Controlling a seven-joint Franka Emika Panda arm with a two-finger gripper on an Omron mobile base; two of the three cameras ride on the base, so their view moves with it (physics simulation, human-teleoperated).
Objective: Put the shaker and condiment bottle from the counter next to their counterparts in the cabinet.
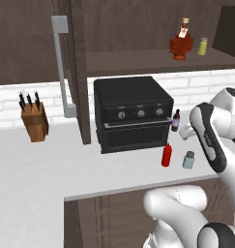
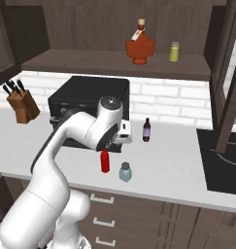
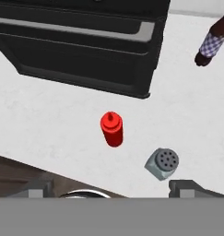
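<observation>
While both task items wait on the worktop (image 1: 51, 169), the arm hangs above them:
Gripper (image 3: 111, 186): spread wide and empty, poised over the two items, looking down at a slant.
Condiment bottle (image 3: 112, 129): upright on the worktop, in front of the black oven (image 1: 132, 114), nozzle pointing at the camera.
Shaker (image 3: 162, 163): just beside the condiment bottle, apart from it, near the worktop's front edge.
Counterparts: squat red-brown bottle (image 1: 181, 42) and yellow-green shaker (image 1: 203, 46), side by side on the cabinet shelf (image 1: 153, 60).
Step in hand: likely the approach to a first pick.
Advice: centre over one item, descend straight, and close below its cap; keep the fingers clear of its neighbour so neither topples.
Small dark bottle (image 1: 175, 120): beside the oven; its label shows a chequered pattern.
Writing: none legible on any label.
</observation>
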